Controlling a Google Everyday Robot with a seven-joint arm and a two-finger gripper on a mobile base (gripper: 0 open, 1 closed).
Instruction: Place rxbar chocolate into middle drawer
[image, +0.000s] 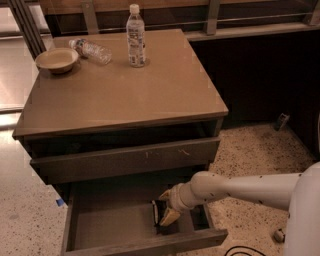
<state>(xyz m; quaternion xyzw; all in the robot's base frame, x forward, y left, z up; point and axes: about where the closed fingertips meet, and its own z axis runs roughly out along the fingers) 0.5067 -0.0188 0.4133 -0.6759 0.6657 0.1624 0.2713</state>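
The middle drawer (110, 225) is pulled open below the cabinet top, with a bare grey-brown floor. My gripper (164, 214) reaches in from the right on a white arm and sits low inside the drawer near its right end. It is shut on the rxbar chocolate (159, 216), a small black bar held upright on edge between the tan fingers (170, 217), close to the drawer floor.
The drawer above (125, 160), with pale scratches on its front, is shut. On the cabinet top (125, 90) stand an upright water bottle (135, 36), a lying water bottle (91, 50) and a tan bowl (57, 59). A dark wall stands at right; speckled floor around.
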